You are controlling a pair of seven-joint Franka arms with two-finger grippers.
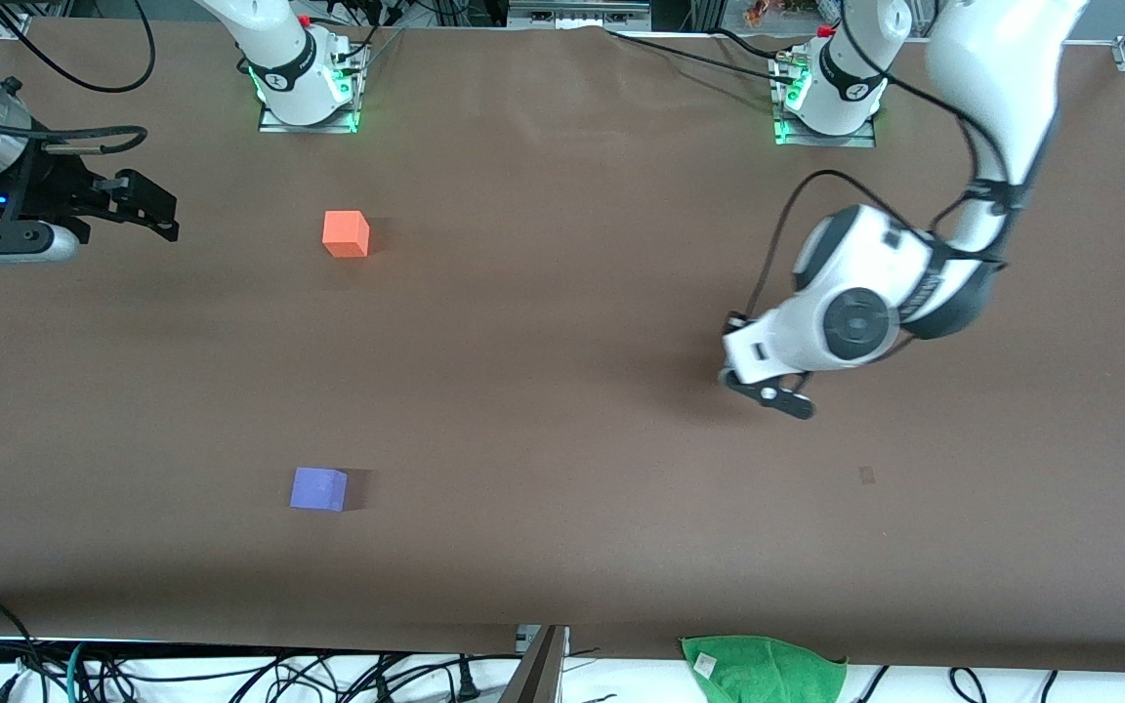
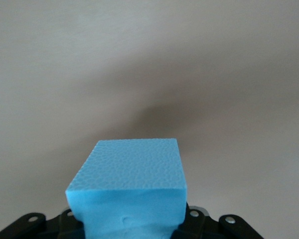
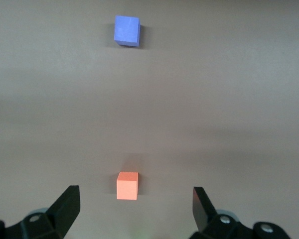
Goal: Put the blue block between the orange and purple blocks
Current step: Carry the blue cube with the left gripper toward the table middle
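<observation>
The orange block [image 1: 346, 234] sits on the brown table toward the right arm's end. The purple block [image 1: 318, 488] lies nearer to the front camera than the orange one, with bare table between them. Both also show in the right wrist view, the orange block [image 3: 127, 185] and the purple block [image 3: 127, 30]. My left gripper [image 1: 768, 391] is over the table toward the left arm's end, shut on the blue block [image 2: 132, 184]. The hand hides the blue block in the front view. My right gripper [image 1: 157, 210] is open and empty, high above the table; it also shows in the right wrist view [image 3: 134, 206].
A green cloth [image 1: 763, 669] lies at the table's front edge. A small dark mark [image 1: 866, 475] is on the table near the left gripper. The two arm bases [image 1: 309, 88] [image 1: 826, 98] stand along the table's back edge. Cables hang past the front edge.
</observation>
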